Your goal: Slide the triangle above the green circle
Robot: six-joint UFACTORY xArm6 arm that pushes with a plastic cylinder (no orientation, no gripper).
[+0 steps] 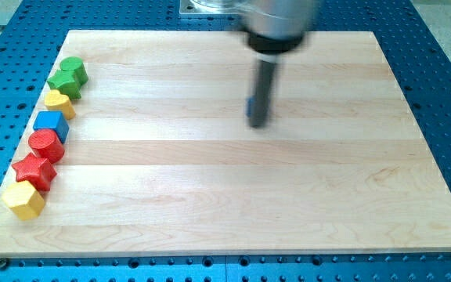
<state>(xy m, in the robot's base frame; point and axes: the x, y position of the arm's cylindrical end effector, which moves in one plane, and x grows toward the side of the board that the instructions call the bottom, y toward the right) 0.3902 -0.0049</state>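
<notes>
Tip: the dark rod's tip (257,124) has no fingers to open or close; it moves over bare board, touching nothing.
Triangle: no clear triangle; perhaps the yellow wooden block (58,102).
Bearing: far toward the view's left.
Green circle: green round wooden block (70,73), topmost in that column.

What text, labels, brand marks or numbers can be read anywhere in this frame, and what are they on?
None can be read. The wooden board, the coloured blocks along the view's left, from the green block down to the yellow hexagon, and the blue perforated table carry no visible writing. The rod is motion-blurred; my tip shows no marking.
</notes>
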